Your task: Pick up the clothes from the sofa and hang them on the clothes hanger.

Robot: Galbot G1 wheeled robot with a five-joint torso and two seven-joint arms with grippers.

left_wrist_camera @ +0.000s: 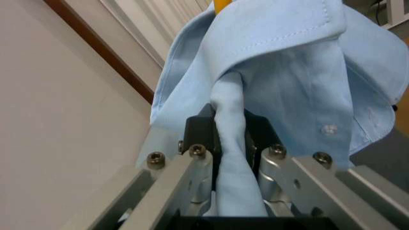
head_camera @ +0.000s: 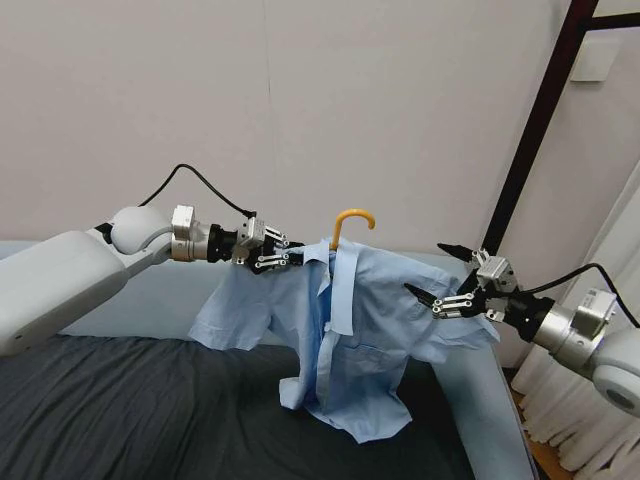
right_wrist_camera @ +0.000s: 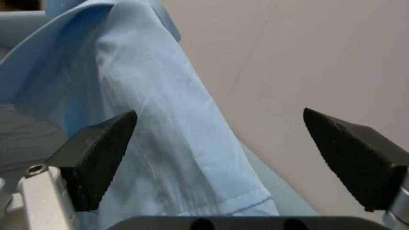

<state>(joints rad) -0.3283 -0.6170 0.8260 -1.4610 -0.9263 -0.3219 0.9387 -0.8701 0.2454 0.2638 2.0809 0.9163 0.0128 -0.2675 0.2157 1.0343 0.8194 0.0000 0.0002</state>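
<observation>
Pinching the blue shirt (head_camera: 370,320) at its shoulder, beside the collar, my left gripper (head_camera: 290,258) is clamped on cloth above the sofa (head_camera: 120,400). My right gripper (head_camera: 425,268) gapes wide just beside the far shoulder. Shoulders run left to right, hem drooping; the yellow hanger hook (head_camera: 352,218) points up. A dark pole (head_camera: 535,130) stands behind, on the right.

Room above, blocked below
Upper left and centre lie open before the wall (head_camera: 300,100); the dark pole (head_camera: 535,130) slants through the upper right behind the right tool (head_camera: 424,268), the shirt (head_camera: 370,340) blocks mid-frame, the sofa (head_camera: 120,410) spans the bottom.
</observation>
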